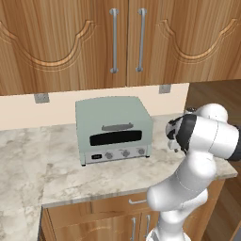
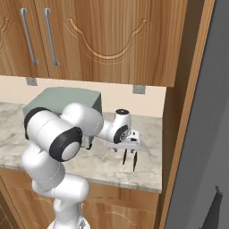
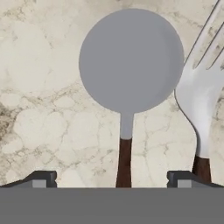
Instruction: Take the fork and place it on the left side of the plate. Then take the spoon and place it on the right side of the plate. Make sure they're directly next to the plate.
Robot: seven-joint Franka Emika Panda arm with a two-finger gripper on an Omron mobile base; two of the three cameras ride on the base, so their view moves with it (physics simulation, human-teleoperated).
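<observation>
Pointing down, open end effector (image 2: 129, 160) above spoon (image 3: 130, 65), fork (image 3: 200, 94).

A kitchen corner with a pale marbled stone surface (image 1: 28, 160). Wooden wall cabinets (image 1: 61, 42) with carved arched panels and long metal handles (image 1: 114, 41) hang above a cream backsplash (image 1: 19, 113) (two small grey outlets set in it). Wooden drawers (image 1: 94, 212) sit below.

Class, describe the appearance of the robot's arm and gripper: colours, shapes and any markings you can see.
The arm has glossy white, rounded, bulbous segments with dark bands at the joints. The gripper has a white body and two slim dark fingers. No cables or markings are visible.
</observation>
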